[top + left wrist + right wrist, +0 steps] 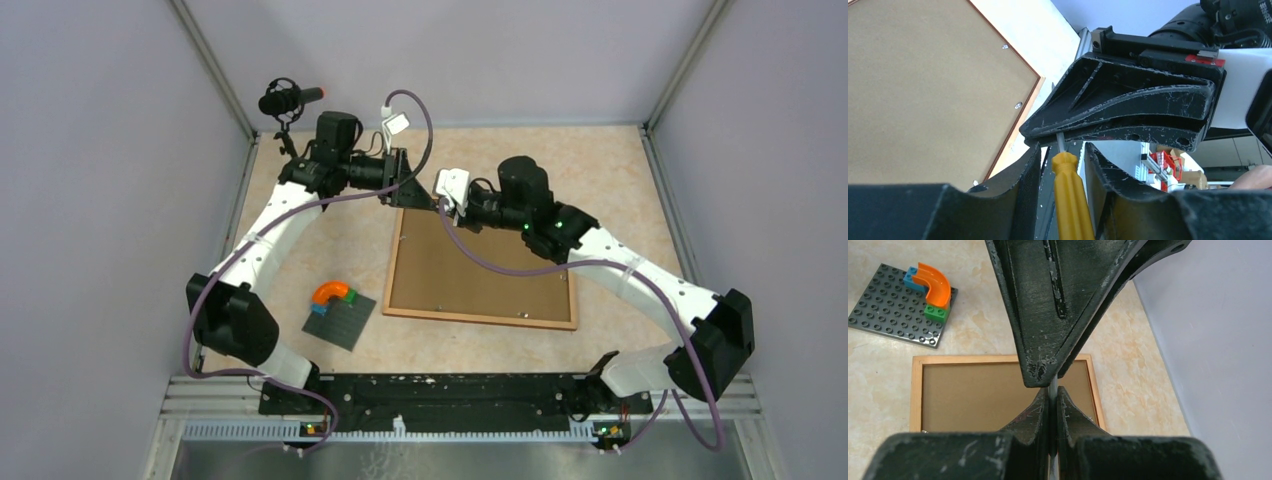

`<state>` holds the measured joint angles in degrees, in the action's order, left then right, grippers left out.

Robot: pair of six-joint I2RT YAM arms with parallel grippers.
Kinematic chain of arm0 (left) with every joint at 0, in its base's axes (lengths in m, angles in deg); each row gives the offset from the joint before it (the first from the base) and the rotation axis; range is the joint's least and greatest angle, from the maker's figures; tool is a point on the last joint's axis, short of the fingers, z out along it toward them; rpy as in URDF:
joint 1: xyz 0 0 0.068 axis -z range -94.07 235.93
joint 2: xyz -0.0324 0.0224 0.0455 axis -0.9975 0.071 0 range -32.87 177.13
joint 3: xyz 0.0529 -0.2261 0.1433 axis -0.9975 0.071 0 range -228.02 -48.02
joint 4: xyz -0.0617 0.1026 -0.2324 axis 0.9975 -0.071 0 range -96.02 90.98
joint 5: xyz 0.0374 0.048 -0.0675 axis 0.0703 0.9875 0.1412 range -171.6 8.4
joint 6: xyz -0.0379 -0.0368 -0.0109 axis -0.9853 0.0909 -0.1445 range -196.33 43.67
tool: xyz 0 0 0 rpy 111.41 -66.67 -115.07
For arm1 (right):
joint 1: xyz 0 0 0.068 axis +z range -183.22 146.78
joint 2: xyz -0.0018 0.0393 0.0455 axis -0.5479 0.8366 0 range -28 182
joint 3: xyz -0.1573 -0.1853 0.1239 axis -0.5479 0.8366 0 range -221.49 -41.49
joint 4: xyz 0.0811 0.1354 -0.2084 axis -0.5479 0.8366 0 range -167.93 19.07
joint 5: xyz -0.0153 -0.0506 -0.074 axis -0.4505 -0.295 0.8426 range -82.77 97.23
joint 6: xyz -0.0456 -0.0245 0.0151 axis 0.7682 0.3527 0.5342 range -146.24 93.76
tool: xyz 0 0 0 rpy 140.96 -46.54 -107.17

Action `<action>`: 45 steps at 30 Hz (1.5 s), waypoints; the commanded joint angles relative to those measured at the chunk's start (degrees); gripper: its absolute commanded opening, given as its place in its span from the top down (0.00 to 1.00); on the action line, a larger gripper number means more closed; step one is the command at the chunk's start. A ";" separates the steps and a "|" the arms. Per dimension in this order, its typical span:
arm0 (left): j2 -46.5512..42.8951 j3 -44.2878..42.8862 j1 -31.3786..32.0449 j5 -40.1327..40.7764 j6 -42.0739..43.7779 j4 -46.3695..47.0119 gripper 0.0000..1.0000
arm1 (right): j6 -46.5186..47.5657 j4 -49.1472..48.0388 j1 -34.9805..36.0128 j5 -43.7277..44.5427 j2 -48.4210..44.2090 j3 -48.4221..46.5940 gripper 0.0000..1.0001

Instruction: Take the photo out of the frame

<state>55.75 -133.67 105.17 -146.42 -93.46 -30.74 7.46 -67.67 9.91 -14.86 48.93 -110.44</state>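
The frame [480, 280] lies face down on the table, its brown fibreboard back up, with small clips along the edges. It also shows in the left wrist view [923, 90] and the right wrist view [978, 395]. The photo is hidden. Both grippers meet in the air above the frame's far left corner. My right gripper [440, 200] [1053, 392] is shut on the thin metal shaft [1052, 385] of a yellow-handled screwdriver [1070, 195]. My left gripper [402, 190] [1063, 150] is open around the handle, with a gap on each side.
A small grey studded baseplate [340, 320] with an orange arch and small bricks lies left of the frame, also in the right wrist view [895, 307]. A microphone [290, 98] stands at the back left. Grey walls enclose the table.
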 commanded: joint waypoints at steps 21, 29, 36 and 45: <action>-3.69 3.50 -0.24 0.39 -2.89 8.40 1.00 | -2.44 -0.34 -0.28 -1.35 0.56 -2.15 0.76; -2.57 -0.98 -4.43 13.31 13.48 -4.84 1.00 | -13.42 4.35 -12.14 -2.88 -1.56 -0.89 0.28; 0.06 -4.27 -3.15 29.08 33.55 -13.86 1.00 | -24.94 15.72 -25.89 -5.49 0.97 -0.31 0.23; 3.07 -3.18 2.45 42.51 46.06 -17.28 1.00 | -29.75 22.54 -38.69 -6.48 7.06 4.95 0.25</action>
<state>57.08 -135.99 105.39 -111.12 -55.30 -45.78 -18.90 -49.66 -25.65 -20.21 53.82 -106.68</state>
